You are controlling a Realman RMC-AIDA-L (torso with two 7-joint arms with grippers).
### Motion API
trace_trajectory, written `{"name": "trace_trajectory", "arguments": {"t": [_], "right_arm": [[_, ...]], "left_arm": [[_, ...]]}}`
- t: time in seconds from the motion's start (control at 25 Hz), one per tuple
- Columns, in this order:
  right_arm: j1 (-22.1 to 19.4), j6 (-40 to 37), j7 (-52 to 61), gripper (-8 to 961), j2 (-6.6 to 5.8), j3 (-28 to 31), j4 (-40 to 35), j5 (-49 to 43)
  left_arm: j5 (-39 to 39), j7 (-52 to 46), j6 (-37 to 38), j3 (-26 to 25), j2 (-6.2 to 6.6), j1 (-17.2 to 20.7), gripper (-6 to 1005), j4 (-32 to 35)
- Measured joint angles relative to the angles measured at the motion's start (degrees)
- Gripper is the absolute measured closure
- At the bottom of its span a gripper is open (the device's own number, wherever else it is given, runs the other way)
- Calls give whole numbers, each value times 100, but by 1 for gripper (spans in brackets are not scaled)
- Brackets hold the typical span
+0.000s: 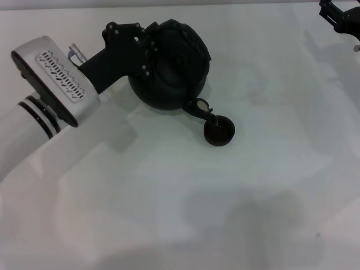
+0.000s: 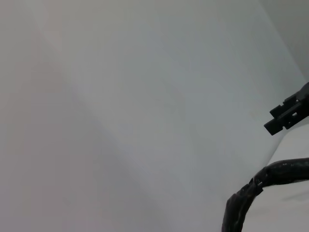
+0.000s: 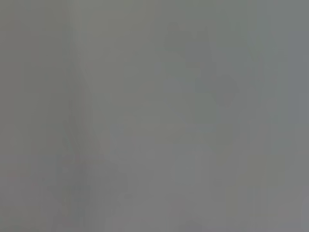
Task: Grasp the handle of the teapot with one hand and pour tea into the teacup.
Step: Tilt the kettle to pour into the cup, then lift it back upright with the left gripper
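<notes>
The matte black teapot [image 1: 179,70] is at the upper middle of the head view, tilted, with its short spout [image 1: 202,108] down at the rim of the small dark teacup [image 1: 219,130]. My left gripper [image 1: 147,49], black on the white arm with the vented panel, reaches in from the left and is shut on the handle at the pot's top. A piece of the dark wrapped handle [image 2: 244,200] shows in the left wrist view. My right gripper [image 1: 341,17] is parked at the far right corner, away from both.
The white table [image 1: 169,202] stretches wide and bare in front of the cup. The right gripper also shows far off in the left wrist view [image 2: 288,115]. The right wrist view shows only blank grey surface.
</notes>
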Motion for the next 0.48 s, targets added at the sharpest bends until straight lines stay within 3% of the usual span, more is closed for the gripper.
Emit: {"name": "trace_trajectory", "arguments": {"t": [0.48], "right_arm": [[8, -13, 0, 85, 0, 24, 0, 1]], "left_arm": [[22, 243, -39, 2, 9, -91, 916, 62]]}}
